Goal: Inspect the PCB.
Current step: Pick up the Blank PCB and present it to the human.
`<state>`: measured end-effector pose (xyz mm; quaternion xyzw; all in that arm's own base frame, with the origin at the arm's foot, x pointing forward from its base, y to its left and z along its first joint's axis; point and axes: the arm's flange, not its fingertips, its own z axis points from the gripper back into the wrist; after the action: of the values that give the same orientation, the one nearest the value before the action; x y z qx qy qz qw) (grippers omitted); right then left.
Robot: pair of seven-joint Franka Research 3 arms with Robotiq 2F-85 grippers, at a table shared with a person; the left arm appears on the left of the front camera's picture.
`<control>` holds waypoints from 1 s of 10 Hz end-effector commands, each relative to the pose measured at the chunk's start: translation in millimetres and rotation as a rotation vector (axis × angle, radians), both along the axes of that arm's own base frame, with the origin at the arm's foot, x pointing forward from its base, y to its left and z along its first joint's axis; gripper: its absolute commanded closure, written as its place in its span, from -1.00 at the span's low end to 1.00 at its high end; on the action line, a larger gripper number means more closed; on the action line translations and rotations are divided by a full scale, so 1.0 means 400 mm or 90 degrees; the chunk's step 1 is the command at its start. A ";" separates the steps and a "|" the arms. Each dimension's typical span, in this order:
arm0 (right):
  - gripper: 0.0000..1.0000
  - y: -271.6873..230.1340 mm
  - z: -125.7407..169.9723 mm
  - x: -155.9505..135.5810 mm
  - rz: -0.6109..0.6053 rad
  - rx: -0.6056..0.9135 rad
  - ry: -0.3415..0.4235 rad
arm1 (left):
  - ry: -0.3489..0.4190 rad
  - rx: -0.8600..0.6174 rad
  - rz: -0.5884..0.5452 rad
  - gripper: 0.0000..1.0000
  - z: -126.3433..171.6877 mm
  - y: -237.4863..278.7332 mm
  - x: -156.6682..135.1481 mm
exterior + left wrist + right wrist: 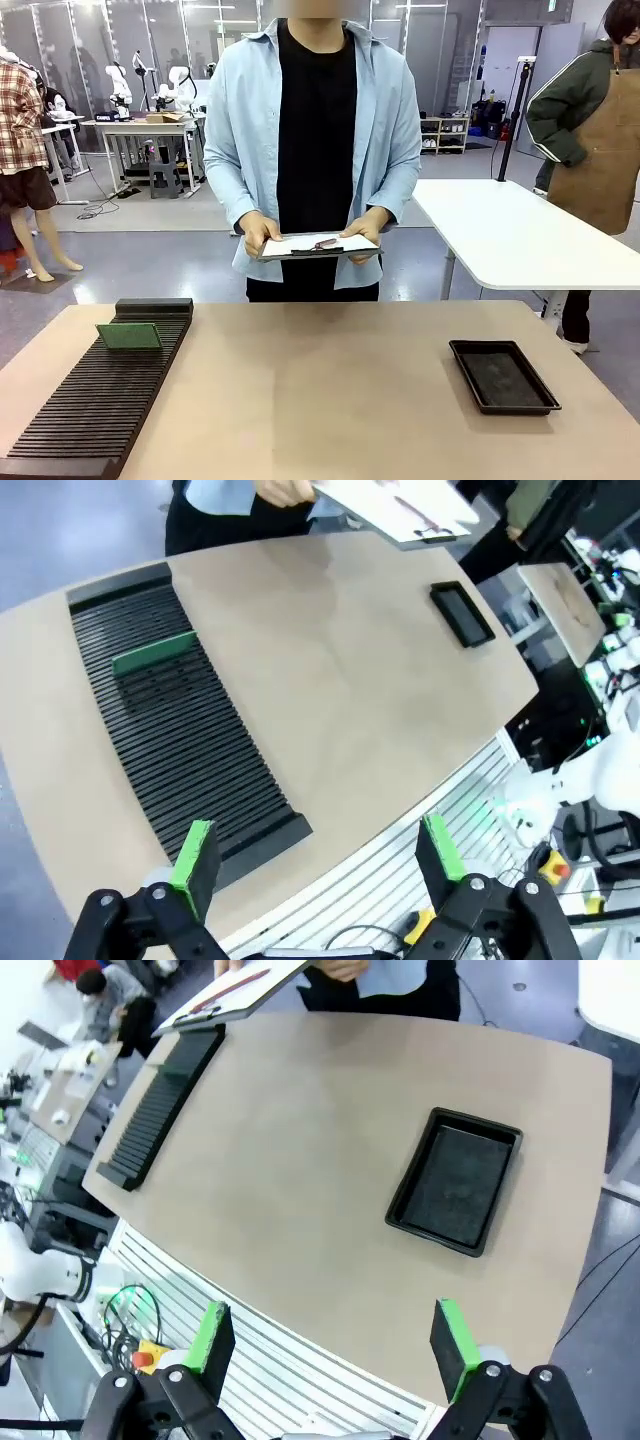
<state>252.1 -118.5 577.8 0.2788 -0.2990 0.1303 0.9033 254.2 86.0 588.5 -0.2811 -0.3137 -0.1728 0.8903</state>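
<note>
The green PCB [128,336] stands on edge in a slot near the far end of the long black slotted rack [95,400] at the table's left; it shows again as the PCB [153,652] in the left wrist view. My left gripper [317,856] hangs high above the table's near edge, open, nothing between its green pads. My right gripper [336,1339] is also open and high, above the near edge on the side of the black tray [455,1180]. The rack [160,1105] appears at the left of that view.
The shallow black tray [502,375] lies empty at the table's right. A person in a light blue shirt stands at the far side holding a white clipboard [318,245] with both hands. The tan tabletop [320,390] between rack and tray is bare.
</note>
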 end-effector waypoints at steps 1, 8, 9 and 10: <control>-1.00 -0.004 -0.037 -0.015 -0.001 0.023 -0.023 | -0.021 -0.025 0.010 -1.00 -0.037 0.012 -0.023; -1.00 -0.014 -0.017 -0.013 -0.009 0.010 -0.003 | -0.004 -0.011 0.022 -1.00 -0.019 0.027 -0.024; -1.00 -0.014 -0.017 -0.013 -0.009 0.010 -0.003 | -0.055 0.113 -0.008 -1.00 0.006 -0.041 -0.048; -1.00 -0.014 -0.017 -0.013 -0.009 0.010 -0.003 | -0.093 0.240 -0.035 -1.00 0.023 -0.107 -0.041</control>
<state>246.4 -123.9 569.1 0.2835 -0.3052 0.1190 0.9013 240.4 68.1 593.3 -0.2025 -0.3210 -0.2219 0.8982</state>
